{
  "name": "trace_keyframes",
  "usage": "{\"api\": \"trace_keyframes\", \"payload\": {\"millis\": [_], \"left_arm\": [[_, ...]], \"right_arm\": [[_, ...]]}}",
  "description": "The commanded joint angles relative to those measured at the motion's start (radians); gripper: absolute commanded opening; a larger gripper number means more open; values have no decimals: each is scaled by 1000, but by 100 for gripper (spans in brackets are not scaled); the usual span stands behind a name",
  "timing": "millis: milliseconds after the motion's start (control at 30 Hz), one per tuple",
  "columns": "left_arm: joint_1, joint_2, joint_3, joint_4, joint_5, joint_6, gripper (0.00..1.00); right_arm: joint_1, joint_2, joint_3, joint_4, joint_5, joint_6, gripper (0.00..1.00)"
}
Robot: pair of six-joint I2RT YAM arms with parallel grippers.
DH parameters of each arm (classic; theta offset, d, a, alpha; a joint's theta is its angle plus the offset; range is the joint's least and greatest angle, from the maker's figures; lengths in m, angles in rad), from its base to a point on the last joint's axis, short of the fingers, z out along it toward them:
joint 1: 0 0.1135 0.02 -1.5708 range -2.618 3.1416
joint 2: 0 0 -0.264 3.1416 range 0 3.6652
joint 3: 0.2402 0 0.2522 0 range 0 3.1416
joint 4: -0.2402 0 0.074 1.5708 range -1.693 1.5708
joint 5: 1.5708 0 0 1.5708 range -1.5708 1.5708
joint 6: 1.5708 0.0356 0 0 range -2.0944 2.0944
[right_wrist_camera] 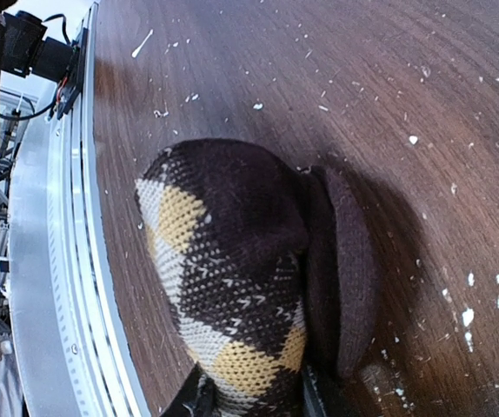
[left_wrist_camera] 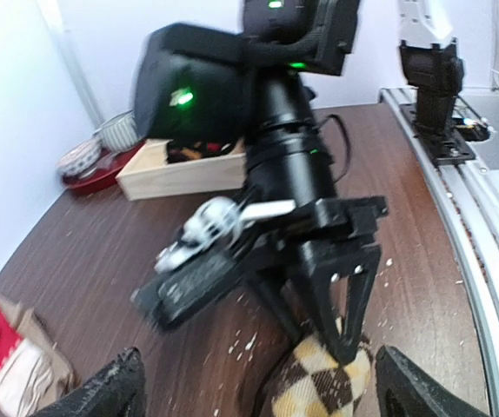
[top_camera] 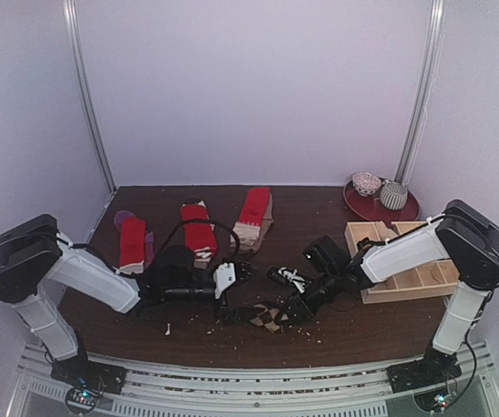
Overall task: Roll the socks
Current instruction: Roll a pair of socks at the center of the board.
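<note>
Dark wooden worktop, flecked with pale crumbs, carries your brown-and-beige argyle sock near the middle of its front edge. Your right tool pinches one end of that sock. Your left tool sits just beside it, fingers spread wide. Red socks lie flat at the back left

The left arm is stretching low toward the centre, the left gripper pointing right with jaws spread wide. The right arm is reaching leftward and down, the right gripper tilting downward, jaws pinching the argyle sock.
</note>
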Motion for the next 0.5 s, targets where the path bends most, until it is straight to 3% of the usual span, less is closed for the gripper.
{"api": "trace_keyframes", "payload": {"millis": [0,200,467], "left_arm": [[4,91,82,-32,156,84,90],[7,201,121,-82,163,73,87],[29,273,156,-111,146,27,66]], "right_arm": [[-20,74,7,-202,79,-61,28],[-29,86,27,-224,63,-81,28],[-33,87,16,-202,49,-74,28]]}}
